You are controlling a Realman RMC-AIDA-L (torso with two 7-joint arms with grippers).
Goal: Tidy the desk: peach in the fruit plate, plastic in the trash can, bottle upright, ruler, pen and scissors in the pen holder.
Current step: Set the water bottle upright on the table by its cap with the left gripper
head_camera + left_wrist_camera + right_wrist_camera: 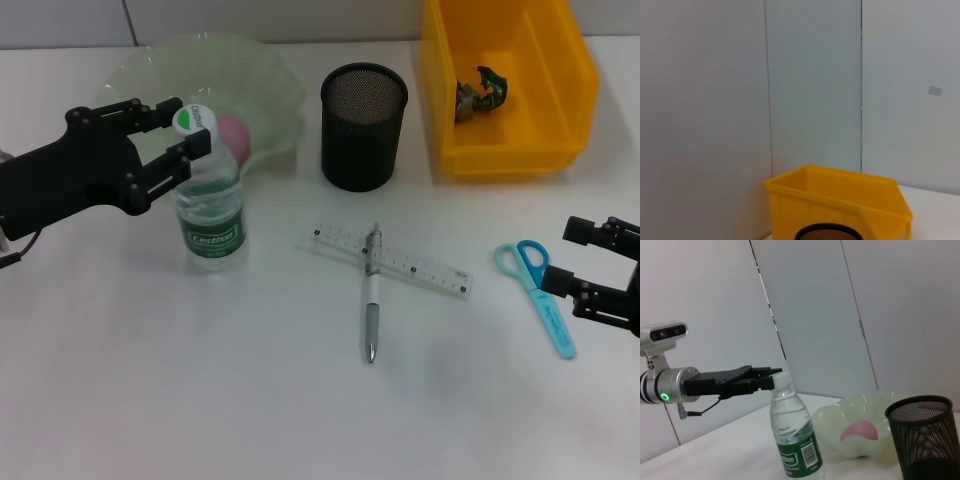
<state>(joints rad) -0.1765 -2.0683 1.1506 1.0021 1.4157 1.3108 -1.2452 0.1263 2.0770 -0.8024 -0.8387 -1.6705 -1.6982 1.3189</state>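
Left gripper [188, 126]: fingers closed on the bottle cap.
Bottle [209, 195]: upright, between those fingers.
Peach [232, 130]: in the plate [262, 70], just beyond the bottle.
Right gripper [590, 262]: open, just beside the scissors [540, 283].
Pen [372, 292]: across the ruler [400, 260], between both grippers.

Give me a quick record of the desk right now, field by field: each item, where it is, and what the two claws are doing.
bottle: upright, in front of the fruit plate
peach: in the fruit plate
plastic: in the yellow trash can
pen: lying across the ruler, on the desk
scissors: flat on the desk, right side
pen holder: upright, nothing sticking out of it
left claw: gripping, fingers either side of the bottle cap
right claw: open, beside the scissors
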